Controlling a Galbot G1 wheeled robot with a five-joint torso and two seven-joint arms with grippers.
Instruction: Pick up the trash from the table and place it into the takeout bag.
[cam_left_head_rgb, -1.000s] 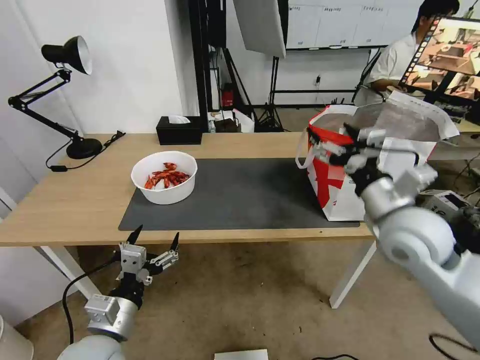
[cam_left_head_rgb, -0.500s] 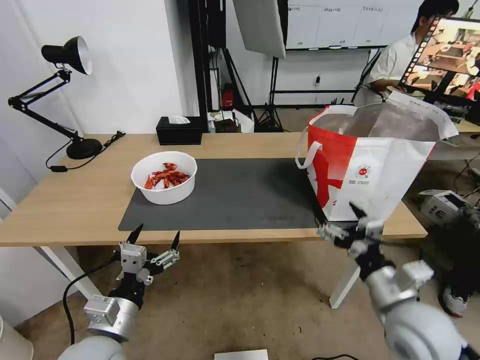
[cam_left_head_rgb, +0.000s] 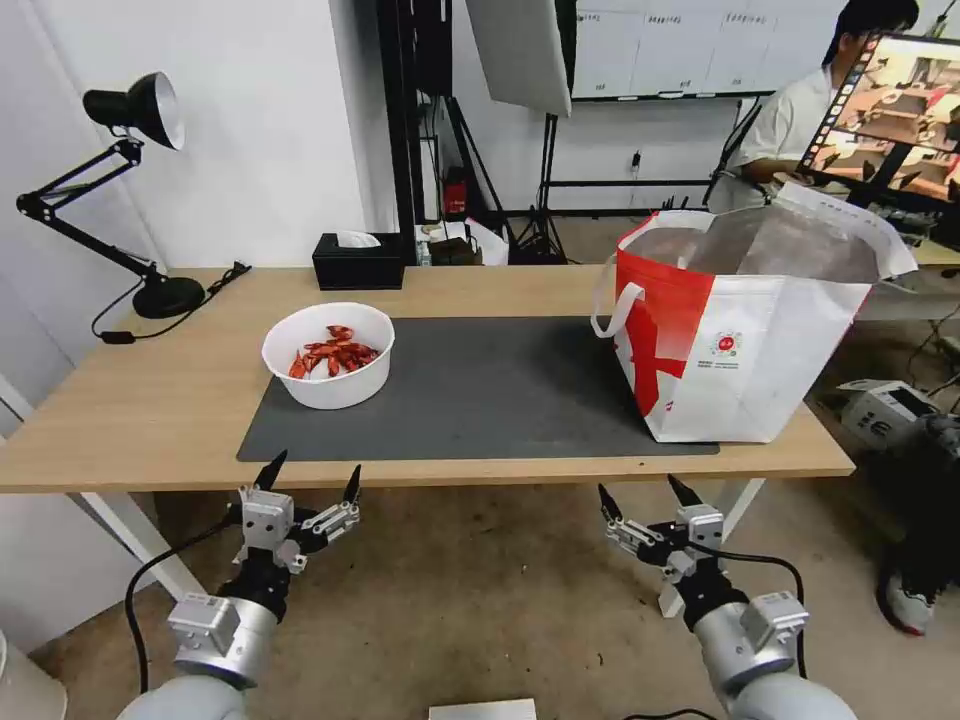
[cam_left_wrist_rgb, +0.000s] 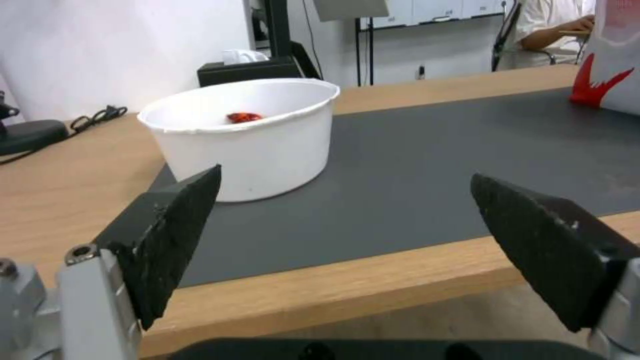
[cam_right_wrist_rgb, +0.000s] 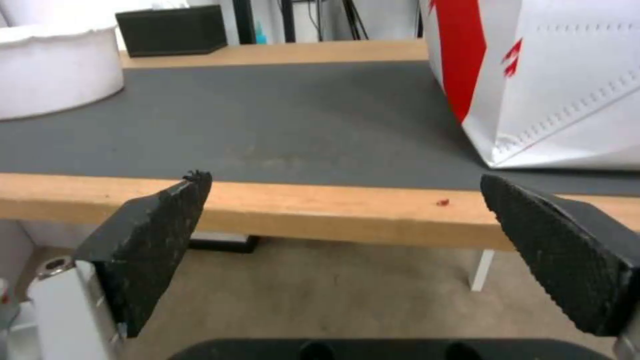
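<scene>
On the worktop (cam_left_head_rgb: 150, 400), the white bowl of crayfish shells (cam_left_head_rgb: 328, 354) sits on the mat's left end, well apart from the takeout bag (cam_left_head_rgb: 745, 330) at the right. It is the only trash left out. Left gripper (cam_left_head_rgb: 310, 480) and right gripper (cam_left_head_rgb: 642, 502) hover just above and in front of the front edge, jaws wide, holding nothing.

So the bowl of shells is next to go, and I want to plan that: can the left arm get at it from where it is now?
Probably yes. The left gripper hovers open in front of the table's front edge, facing the bowl; only bare mat lies between them. It is already higher than the edge.
</scene>
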